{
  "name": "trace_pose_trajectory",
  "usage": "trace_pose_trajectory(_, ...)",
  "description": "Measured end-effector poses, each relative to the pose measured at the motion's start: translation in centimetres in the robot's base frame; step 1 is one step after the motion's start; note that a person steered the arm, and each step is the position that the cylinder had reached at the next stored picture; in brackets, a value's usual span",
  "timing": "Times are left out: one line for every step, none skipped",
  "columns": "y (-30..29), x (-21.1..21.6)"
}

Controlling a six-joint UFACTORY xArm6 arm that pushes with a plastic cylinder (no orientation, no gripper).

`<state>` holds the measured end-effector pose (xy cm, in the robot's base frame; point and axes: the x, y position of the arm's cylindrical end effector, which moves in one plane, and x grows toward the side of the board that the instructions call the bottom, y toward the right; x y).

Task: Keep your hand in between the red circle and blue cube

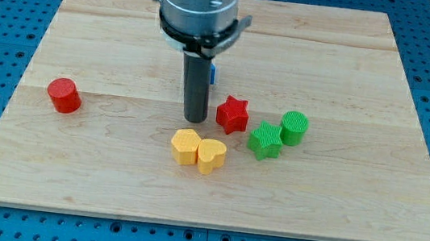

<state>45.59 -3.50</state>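
My tip (194, 119) rested on the wooden surface (351, 63) near the middle of the board, the dark rod rising straight up into the grey arm housing (196, 5) at the view's top. There were no fingers on this rig — only the rod, so nothing was open, closed or gripping.

The red cylinder (63, 95) stood well apart from my tip, far toward the view's left edge of the board. The blue block (213, 73) was almost entirely hidden behind the rod; only a thin blue sliver showed at the rod's right side, well above my tip, and its shape could not be made out.

Just to the right of my tip sat the red star (233, 114), near it but not touching. Further right lay the green star (265, 139), touching or nearly touching the green cylinder (294, 127) — I cannot tell which. Below my tip, toward the view's bottom, the yellow hexagon (185, 145) and the yellow heart (211, 155) sat pressed side by side.
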Motion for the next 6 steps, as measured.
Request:
trace_pose_trajectory(1.8,-1.0)
trace_pose_trajectory(7.8,1.6)
trace_pose_trajectory(-0.9,-0.2)
trace_pose_trajectory(-8.5,-0.3)
trace_pose_trajectory(-10.2,-2.8)
trace_pose_trajectory(-16.7,-6.3)
